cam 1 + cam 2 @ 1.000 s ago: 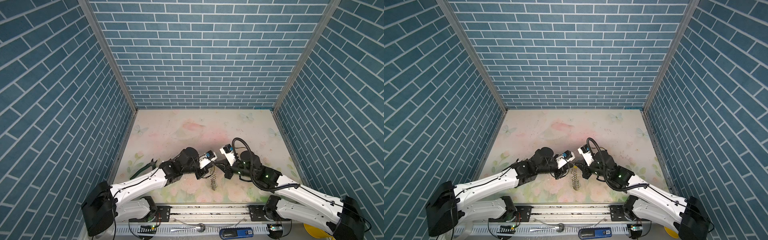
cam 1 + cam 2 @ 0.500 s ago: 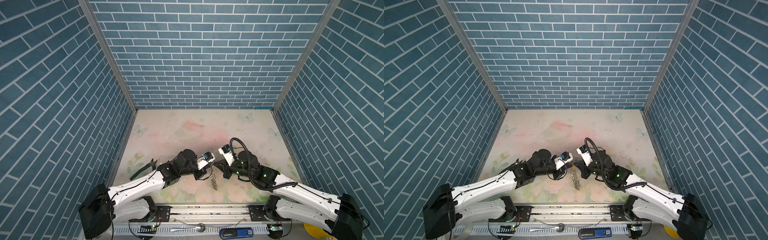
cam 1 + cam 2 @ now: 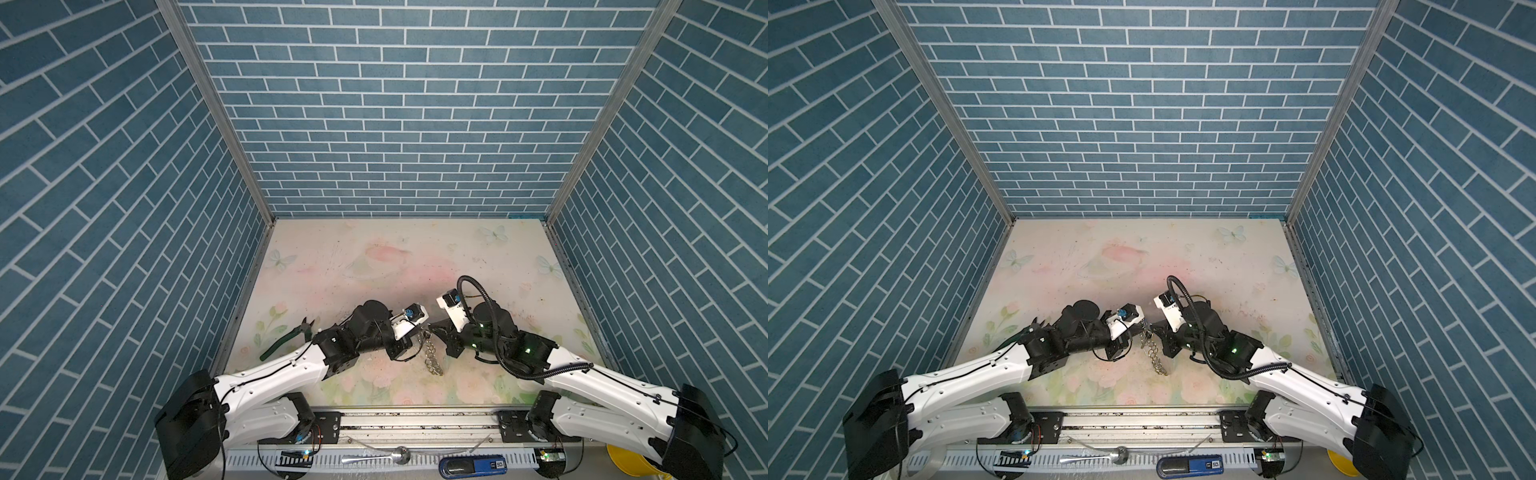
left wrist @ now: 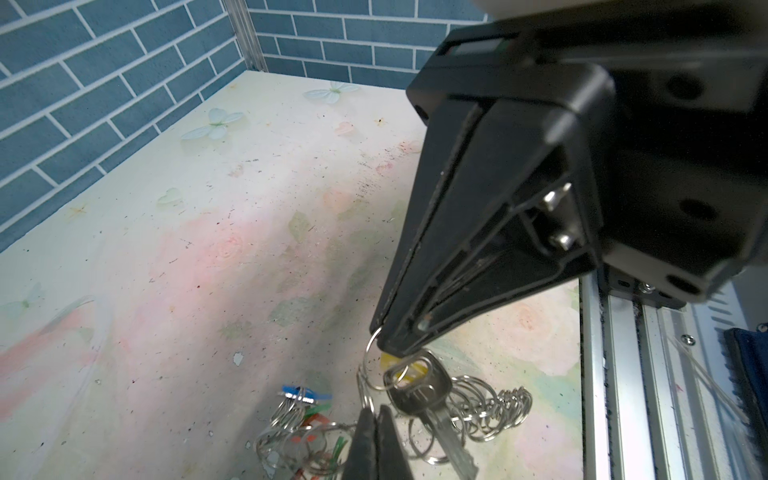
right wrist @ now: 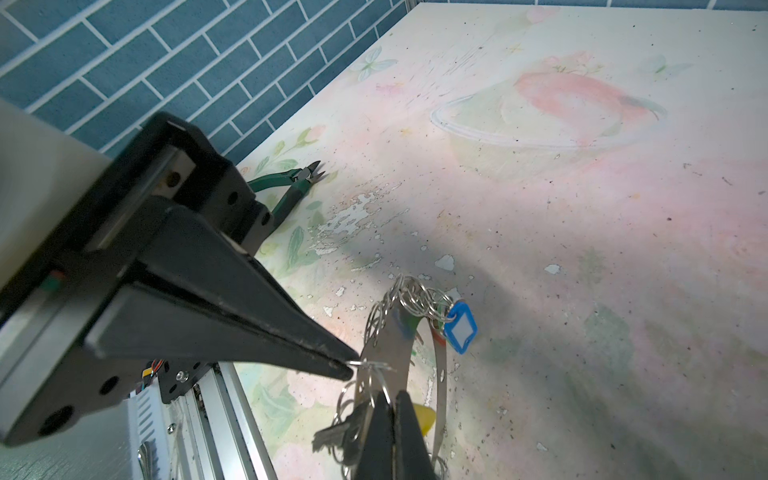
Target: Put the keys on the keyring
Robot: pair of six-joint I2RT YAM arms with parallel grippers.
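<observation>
Here the left hand (image 5: 348, 367) and the right hand (image 4: 387, 344), both clenched with tips nearly meeting, each pinch a small ring of the keyring (image 5: 388, 340), which hangs over the tabletop (image 5: 582, 208) with a yellow-tagged key (image 4: 419, 392).

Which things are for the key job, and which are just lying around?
For the job:
- key with the yellow tag, hanging from a ring
- keyring, one of its small rings pinched by the right gripper
- blue tag on the keyring

Just lying about:
- green cutters
- spoon
- blue device
</observation>
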